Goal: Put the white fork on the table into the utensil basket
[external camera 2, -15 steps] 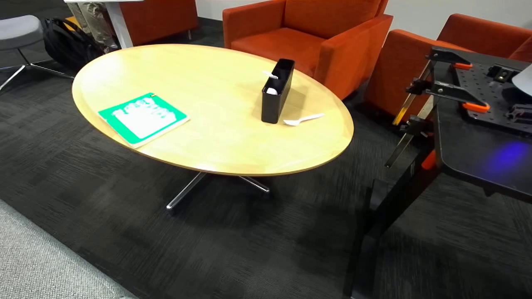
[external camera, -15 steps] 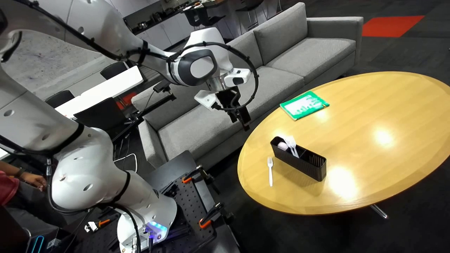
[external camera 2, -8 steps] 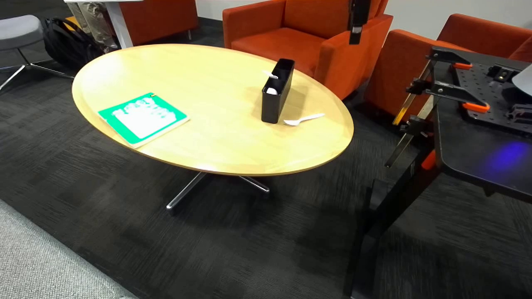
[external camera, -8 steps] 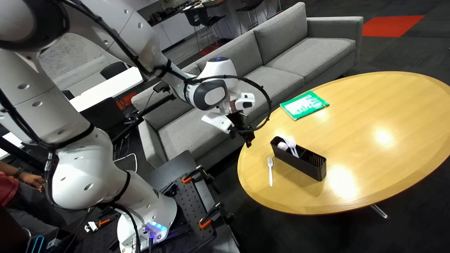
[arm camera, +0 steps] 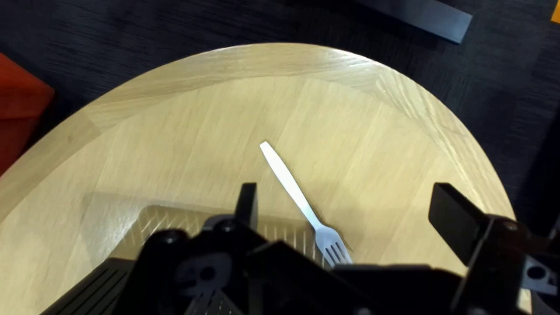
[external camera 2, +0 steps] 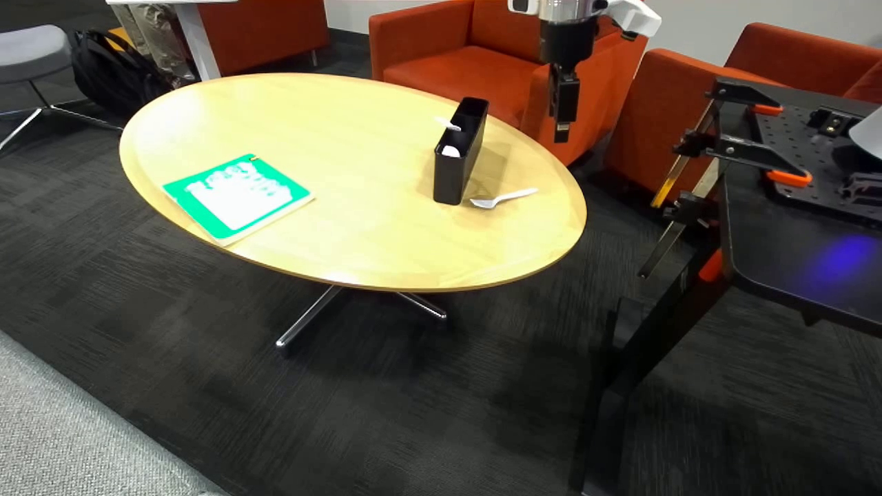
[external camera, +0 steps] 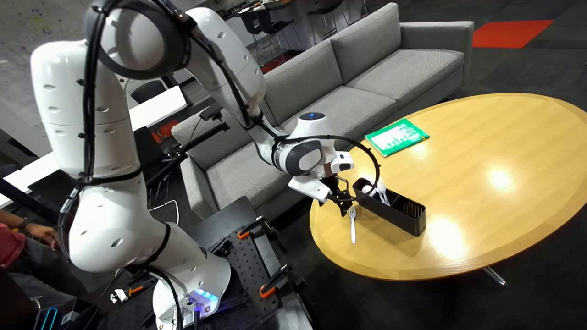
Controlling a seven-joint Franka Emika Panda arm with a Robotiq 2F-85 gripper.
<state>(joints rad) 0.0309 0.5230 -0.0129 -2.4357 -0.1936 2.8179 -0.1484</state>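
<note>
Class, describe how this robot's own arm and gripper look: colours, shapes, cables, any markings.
The arm is glossy white with rounded segments; dark bands wrap it in places. A black cable runs along it and loops out at the wrist. A small blue light shows on the wrist's top. The gripper is black, with two blocky, flat-faced fingers. No lettering is legible.

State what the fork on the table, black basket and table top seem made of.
White fork: probably plastic, smooth, thin and plain white with molded-looking tines.
Utensil basket: likely satin black plastic, judging by its ribbed wall; coated metal is possible.
Table: glossy wood or veneer, given the visible grain and bright reflections.
</note>
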